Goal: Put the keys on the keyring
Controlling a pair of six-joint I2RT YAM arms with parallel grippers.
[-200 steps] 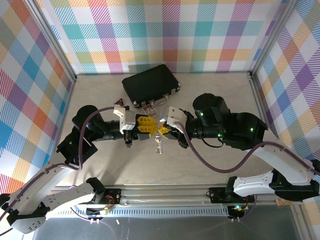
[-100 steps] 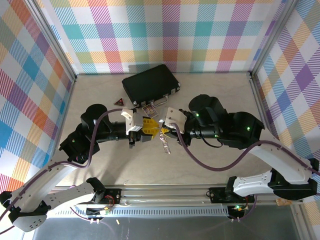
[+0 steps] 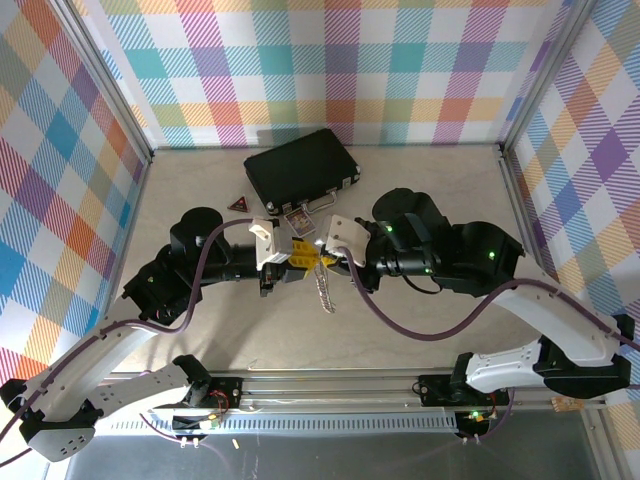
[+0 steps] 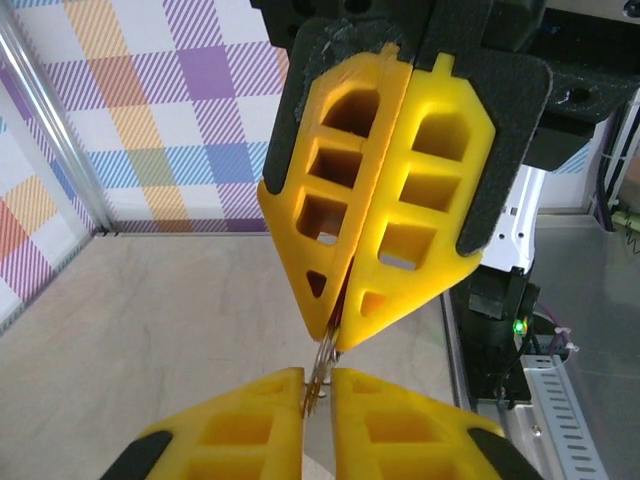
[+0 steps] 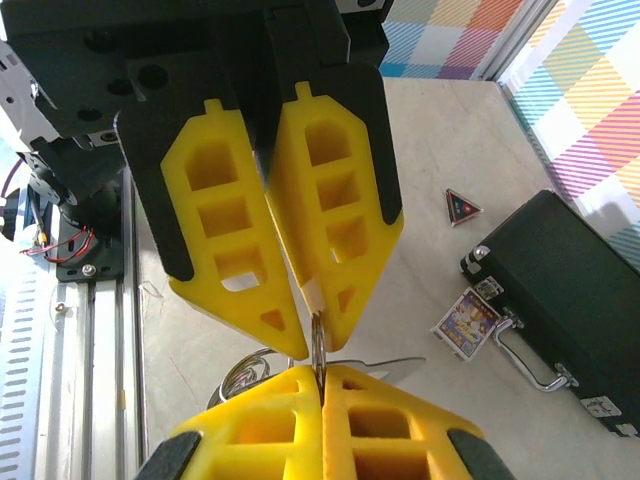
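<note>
Both grippers meet tip to tip above the middle of the table. My right gripper (image 3: 323,259) (image 5: 322,372) is shut on the edge-on silver keyring (image 5: 319,332) (image 4: 325,362). My left gripper (image 3: 297,252) (image 4: 318,385) faces it, its jaws still slightly open around the same ring from the other side. A short silver chain (image 3: 322,290) dangles below the two grippers. In the right wrist view a silver blade of the keys (image 5: 392,368) sticks out sideways just behind my fingertips; its head is hidden. A silver loop (image 5: 238,376) shows to the left of those fingertips.
A black case (image 3: 302,170) (image 5: 570,285) with a metal handle lies at the back. A small picture card (image 3: 298,221) (image 5: 463,322) and a dark red triangular badge (image 3: 239,204) (image 5: 461,206) lie beside it. Plaid walls close in three sides.
My left gripper has moved down a little, still meeting the right gripper, and its jaws have narrowed on the ring. The dangling chain has swung a little.
</note>
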